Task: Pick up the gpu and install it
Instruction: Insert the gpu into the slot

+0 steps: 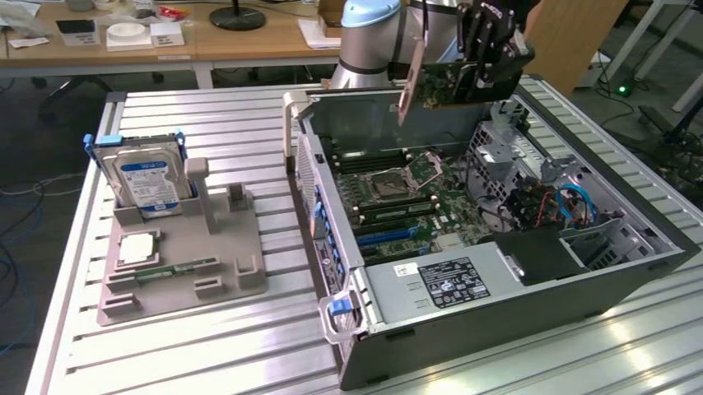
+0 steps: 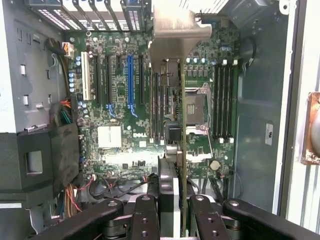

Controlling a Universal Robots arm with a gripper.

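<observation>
One gpu (image 1: 437,82) gripped by end effector (image 1: 483,72) above case (image 1: 528,317).

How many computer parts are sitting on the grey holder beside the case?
3: hard drive upright at the holder's far end, processor flat in the middle, memory stick lying toward the near end. None seems hidden.

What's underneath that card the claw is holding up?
The gpu hangs over the open computer case, above its motherboard: expansion slots, memory sticks and the processor socket show. In the wrist view its edge hides a strip of board.
</observation>
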